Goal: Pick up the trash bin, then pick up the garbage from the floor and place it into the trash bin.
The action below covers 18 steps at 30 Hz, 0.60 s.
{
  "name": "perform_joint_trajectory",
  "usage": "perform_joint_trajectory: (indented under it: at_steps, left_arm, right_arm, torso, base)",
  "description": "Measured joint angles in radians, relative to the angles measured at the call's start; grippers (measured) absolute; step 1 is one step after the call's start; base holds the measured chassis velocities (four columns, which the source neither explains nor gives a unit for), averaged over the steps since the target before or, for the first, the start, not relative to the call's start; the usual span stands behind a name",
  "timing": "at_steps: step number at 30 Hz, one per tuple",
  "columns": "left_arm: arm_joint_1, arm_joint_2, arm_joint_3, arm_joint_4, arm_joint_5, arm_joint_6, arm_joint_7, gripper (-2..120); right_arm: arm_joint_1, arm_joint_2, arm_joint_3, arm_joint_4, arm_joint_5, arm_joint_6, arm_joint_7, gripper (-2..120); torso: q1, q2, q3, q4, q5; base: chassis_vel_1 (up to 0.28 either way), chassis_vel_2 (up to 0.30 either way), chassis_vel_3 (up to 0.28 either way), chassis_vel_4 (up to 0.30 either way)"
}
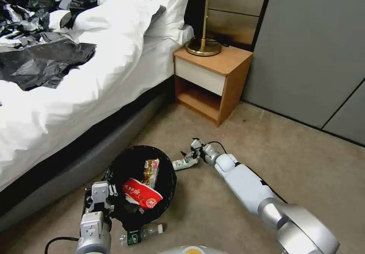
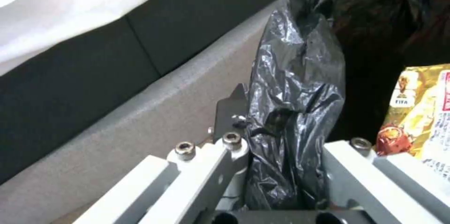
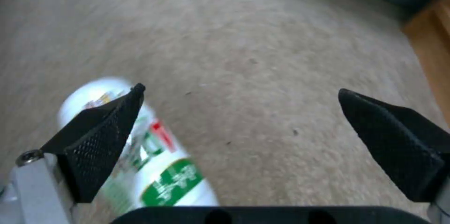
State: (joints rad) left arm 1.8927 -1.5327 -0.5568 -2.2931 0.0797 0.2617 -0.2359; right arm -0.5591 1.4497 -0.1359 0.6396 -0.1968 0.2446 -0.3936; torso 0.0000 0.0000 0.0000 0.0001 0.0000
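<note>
Carpeted floor beside bed [image 1: 57, 105]: left claw [image 2: 281, 167] clamps trash bin [image 1: 167, 170] rim — right claw [image 3: 239, 139] gapes wide, empty, white bottle [image 3: 154, 167] under one fingertip — next, centre and close.

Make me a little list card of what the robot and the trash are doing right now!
Place: bedroom carpet beside the bed
Left gripper: shut on the trash bin rim
In the bin: red wrapper, gold snack packet
Right gripper: open, low over the carpet by the white green-labelled bottle
On the floor: that bottle, plus a clear bottle near the bin
</note>
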Motion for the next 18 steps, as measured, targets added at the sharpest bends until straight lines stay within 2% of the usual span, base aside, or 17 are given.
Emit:
perform_joint_trajectory:
  at_steps: [2,6,14,18]
  left_arm:
    - [0.001,0.003,-0.004,0.000,-0.002,0.000,0.000,3]
    - [0.001,0.002,-0.007,0.000,-0.003,0.001,0.000,3]
    - [-0.005,-0.001,-0.007,0.006,-0.004,0.001,0.000,3]
    - [-0.005,-0.005,-0.007,0.011,-0.004,0.001,0.000,3]
  right_arm:
    - [0.012,-0.002,-0.016,-0.012,-0.080,0.023,-0.012,100]
    - [0.028,-0.008,-0.037,-0.029,-0.149,0.053,-0.028,100]
    - [0.042,-0.008,-0.056,-0.051,-0.242,0.108,-0.058,100]
    - [0.060,0.012,-0.064,-0.101,-0.291,0.129,-0.066,100]
  torso:
    - [0.000,0.000,0.000,0.0000,0.0001]
    - [0.000,0.000,0.000,-0.0001,-0.0001]
    - [0.000,0.000,0.000,-0.0002,-0.0001]
    - [0.000,0.000,0.000,-0.0001,-0.0001]
  base:
    - [0.000,0.000,0.000,0.000]
    - [0.000,0.000,0.000,0.000]
    - [0.000,0.000,0.000,0.000]
    - [0.000,0.000,0.000,0.000]
